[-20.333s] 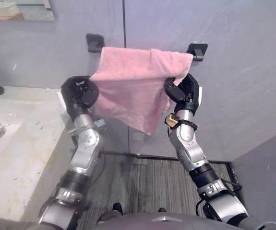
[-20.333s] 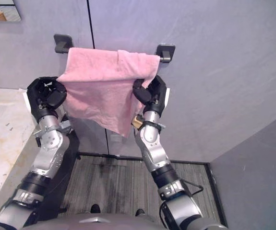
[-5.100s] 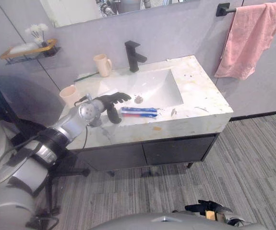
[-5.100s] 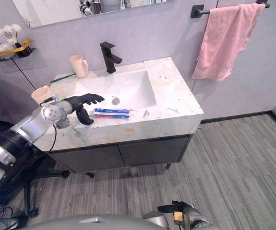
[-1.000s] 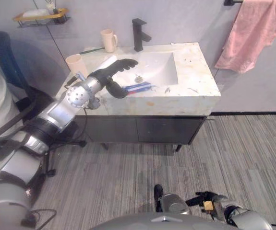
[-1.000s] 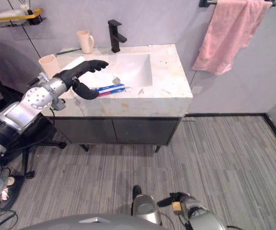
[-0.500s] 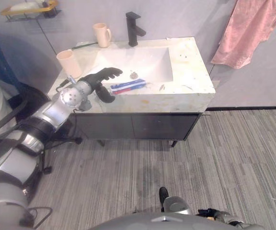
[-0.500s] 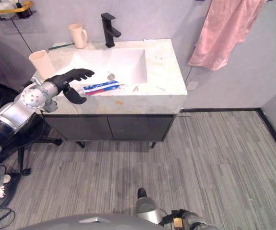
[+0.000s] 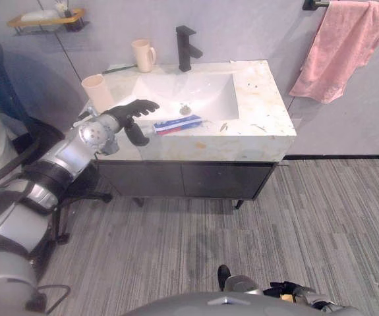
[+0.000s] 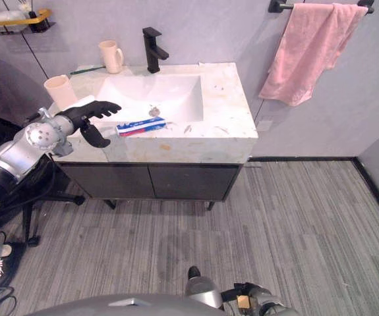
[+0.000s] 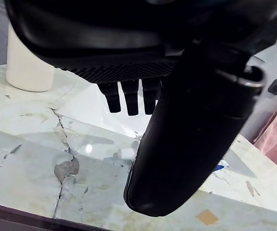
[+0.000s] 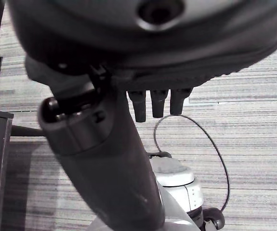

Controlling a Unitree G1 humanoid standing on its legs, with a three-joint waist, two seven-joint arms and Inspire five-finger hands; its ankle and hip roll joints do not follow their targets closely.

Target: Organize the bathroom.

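A blue, red and white toothpaste tube (image 9: pixel 177 124) lies flat on the marble counter (image 9: pixel 262 125) at the front rim of the basin. My left hand (image 9: pixel 133 113) hovers just left of the tube's end, open, with straight fingers (image 11: pixel 128 98) and the thumb (image 11: pixel 186 144) hanging down, holding nothing. A pink cup (image 9: pixel 97 91) stands upright on the counter's left corner, behind that hand. My right hand (image 12: pixel 109 163) hangs low over the floor, open and empty.
A beige mug (image 9: pixel 143 55) and a green toothbrush (image 9: pixel 118 67) sit at the back left, beside the black faucet (image 9: pixel 186 46). A pink towel (image 9: pixel 337 49) hangs on the wall rail at right. A gold shelf (image 9: pixel 47 18) is at upper left. A dark chair (image 9: pixel 4 85) stands left of the vanity.
Twenty seconds ago both hands were at the pink towel on the rail; now I face the sink. Over the last second the view shifted while the left hand stayed by the tube's left end.
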